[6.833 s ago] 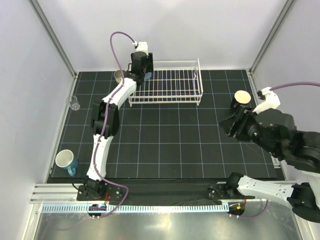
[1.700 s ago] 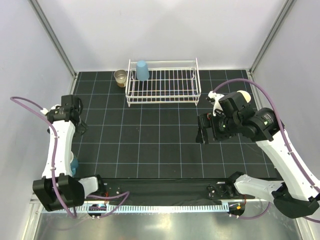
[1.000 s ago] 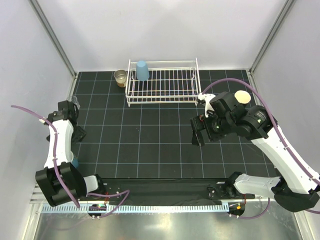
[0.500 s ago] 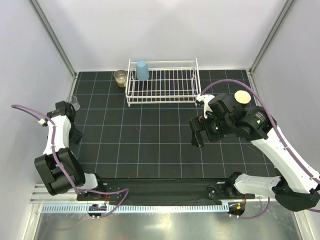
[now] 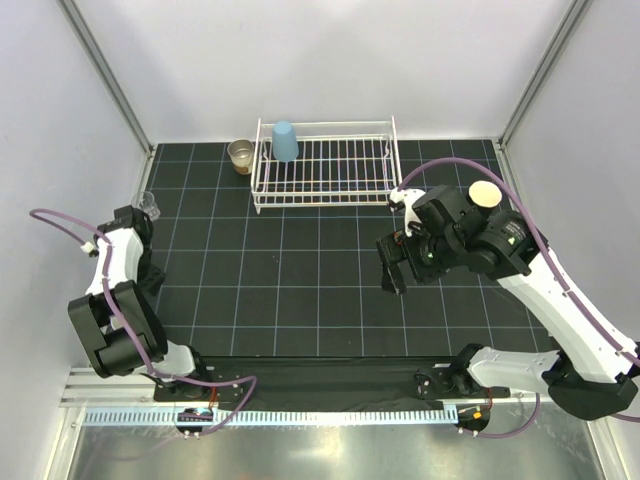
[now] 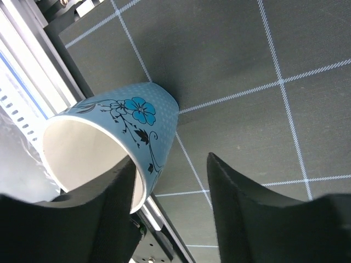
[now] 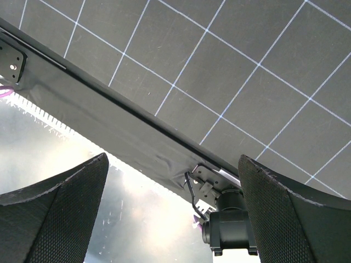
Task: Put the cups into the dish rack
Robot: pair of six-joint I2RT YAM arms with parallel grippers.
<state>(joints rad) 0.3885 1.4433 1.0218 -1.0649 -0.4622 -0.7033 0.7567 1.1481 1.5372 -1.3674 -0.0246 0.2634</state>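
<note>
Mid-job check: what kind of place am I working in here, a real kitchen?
Probably not a kitchen but a lab robot cell: plain white wall panels on aluminium posts, a black gridded mat as the work surface, and the dish rack standing on it like a prop.

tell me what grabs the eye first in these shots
The teal flowered mug fills the left wrist view, sitting by the edge of the black mat, with the left gripper jaws open astride its wall. From above, a light blue tumbler stands alone in the far-left corner of the white dish rack, and a tan cup sits just outside that corner.
</note>
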